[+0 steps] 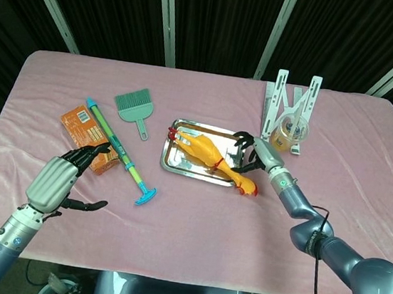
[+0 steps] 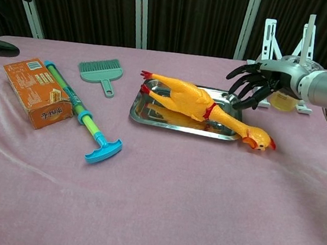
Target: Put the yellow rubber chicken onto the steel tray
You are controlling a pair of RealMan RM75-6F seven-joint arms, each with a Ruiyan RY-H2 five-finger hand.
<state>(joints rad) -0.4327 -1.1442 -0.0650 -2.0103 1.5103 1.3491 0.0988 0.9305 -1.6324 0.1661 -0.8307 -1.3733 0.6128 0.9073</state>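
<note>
A: Where is the yellow rubber chicken [image 2: 196, 105] right now?

B: It lies diagonally across the steel tray [image 2: 147, 111], feet at the back left corner, body inside, but the neck crosses the front right rim and the head [image 2: 259, 139] rests on the pink surface [image 2: 160, 200] outside it.

A: And the right robot hand [image 2: 253, 84]?

B: Fingers spread, holding nothing, hovering just behind the tray's right end, near the chicken's neck but apart from it. The left robot hand [image 1: 60, 180] sits well away, near the orange box [image 1: 87, 130], fingers loosely apart and empty.

A: So what could spoil this?

B: I'd worry about the overhang. The head hangs off the rim, so a brush from those dark fingers as the right arm pulls away could drag or roll the chicken off. The tray looks light, so a nudge might slide it too. Behind the hand stands a plastic cup [image 1: 288, 135] against a white stand [image 1: 290, 105]; a careless retreat could tip that.
</note>
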